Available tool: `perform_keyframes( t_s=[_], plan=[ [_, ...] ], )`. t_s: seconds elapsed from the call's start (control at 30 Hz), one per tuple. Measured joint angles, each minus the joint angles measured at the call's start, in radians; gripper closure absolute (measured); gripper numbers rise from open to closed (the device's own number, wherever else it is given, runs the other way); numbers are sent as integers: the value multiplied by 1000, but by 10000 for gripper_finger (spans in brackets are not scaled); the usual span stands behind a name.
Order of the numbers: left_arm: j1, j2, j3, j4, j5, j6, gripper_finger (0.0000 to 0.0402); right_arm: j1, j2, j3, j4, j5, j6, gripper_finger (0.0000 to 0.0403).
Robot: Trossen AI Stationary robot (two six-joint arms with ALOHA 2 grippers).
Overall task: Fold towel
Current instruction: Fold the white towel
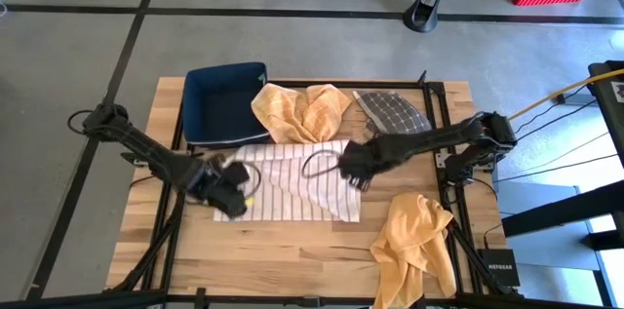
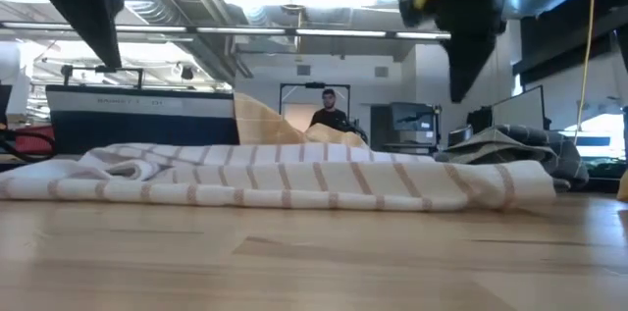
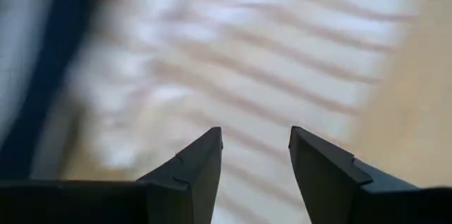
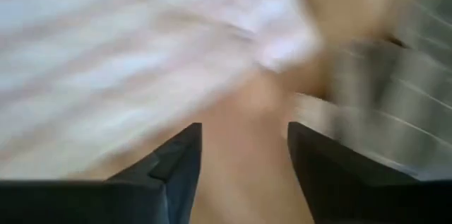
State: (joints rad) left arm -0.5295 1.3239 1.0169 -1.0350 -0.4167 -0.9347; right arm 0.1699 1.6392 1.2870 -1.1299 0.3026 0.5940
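Observation:
A white towel with thin brown stripes [image 1: 292, 182] lies folded and flat on the wooden table [image 1: 292, 251]; the low view shows it as a low stack of layers [image 2: 294, 179]. My left gripper [image 1: 234, 197] hovers over the towel's left end, open, with striped cloth below its fingers [image 3: 256, 139]. My right gripper [image 1: 353, 174] is open too and hovers over the towel's right end [image 4: 244, 136], where bare table shows beside the cloth's edge [image 4: 282, 47]. In the low view both arms hang clear above the towel.
A dark blue bin [image 1: 226, 102] stands at the far left. Beside it lie a crumpled yellow cloth [image 1: 300, 111] and a grey checked cloth [image 1: 392, 111]. Another yellow cloth [image 1: 414, 246] hangs over the near right edge. A person [image 2: 329, 110] sits far behind the table.

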Motion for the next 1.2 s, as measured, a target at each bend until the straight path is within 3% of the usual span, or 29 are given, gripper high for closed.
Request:
perform_keyframes(
  t_s=[0.17, 0.3, 0.4, 0.63, 0.83, 0.93, 1.0, 1.07, 1.13, 1.2],
  plan=[
    [-118, 41, -100, 284, 22, -2, 249, 152, 14, -97, 444, 27, -64, 176],
    [-139, 116, -196, 385, 29, -53, 258, 202, 81, -197, 702, 64, -68, 180],
    [-122, 173, -239, 418, 92, -92, 261, 202, 137, -229, 720, 40, -10, 185],
    [-104, 265, -263, 457, 348, -113, 261, 222, 213, -235, 738, -174, 47, 194],
    [-162, 244, -251, 460, 578, -183, 261, 276, 231, -231, 839, -326, 169, 194],
    [-191, 209, -225, 431, 651, -231, 261, 297, 227, -207, 806, -411, 192, 194],
    [-206, 170, -190, 449, 650, -255, 261, 299, 216, -171, 764, -444, 185, 194],
    [-216, 138, -161, 450, 567, -240, 261, 297, 189, -124, 718, -443, 142, 194],
    [-223, 115, -141, 452, 401, -190, 261, 293, 164, -83, 678, -360, 59, 194],
    [-224, 94, -133, 480, 186, -120, 261, 287, 159, -66, 666, -193, -45, 194]
  ],
)
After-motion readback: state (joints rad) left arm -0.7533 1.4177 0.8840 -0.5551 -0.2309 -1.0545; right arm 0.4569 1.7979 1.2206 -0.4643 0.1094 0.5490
